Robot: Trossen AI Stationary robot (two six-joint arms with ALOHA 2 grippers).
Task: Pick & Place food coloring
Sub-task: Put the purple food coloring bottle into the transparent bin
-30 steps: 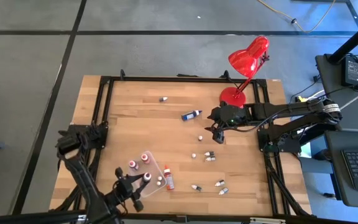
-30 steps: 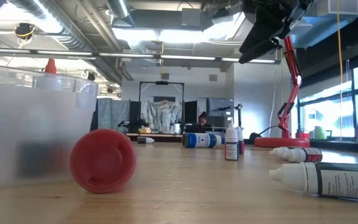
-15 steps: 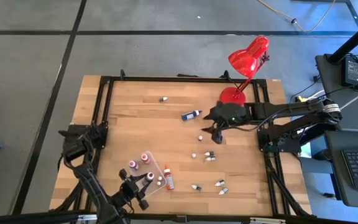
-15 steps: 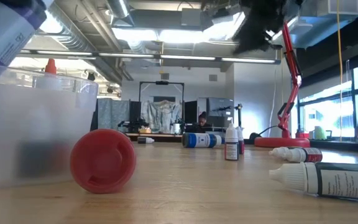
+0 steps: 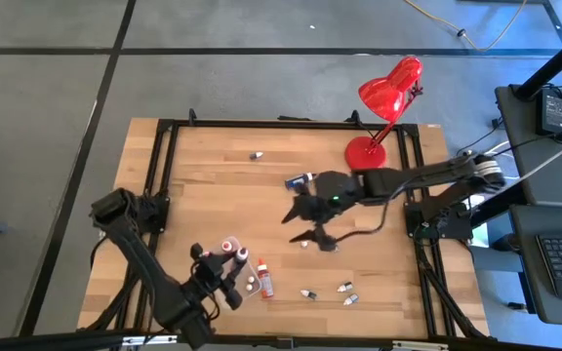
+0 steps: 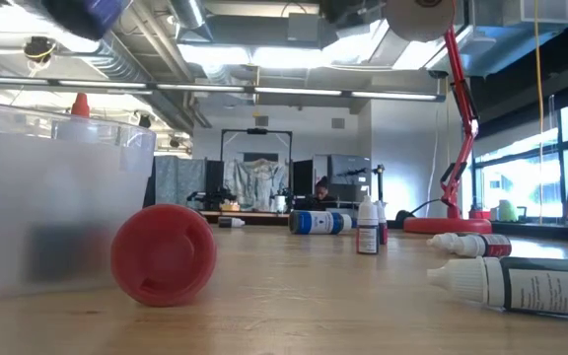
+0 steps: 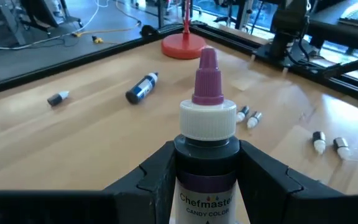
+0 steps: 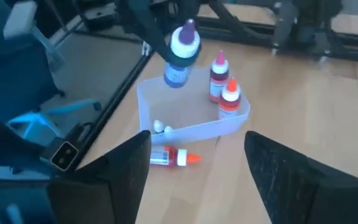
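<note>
Left gripper [image 7: 207, 177]: clenched on a purple-capped bottle [image 7: 207, 143], held upright above the tray [image 8: 191, 127] at the table's [image 5: 213, 195] near-left corner.
Right gripper [image 5: 310, 222]: fingers spread wide, grasping nothing, over the table centre.
Tray: two red-capped bottles [image 8: 224, 84] stand inside; one red bottle [image 8: 171, 156] lies just beside its wall.
Loose bottles [image 5: 344, 292]: scattered on the table, near-right area.
Blue bottle [image 5: 301, 179]: lying near the lamp [image 5: 383, 102].

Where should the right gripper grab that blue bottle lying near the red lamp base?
Probably around the body's middle. The blue bottle lies flat on its side, so come from straight above with the fingers across its width. The right gripper is open, nearby.
</note>
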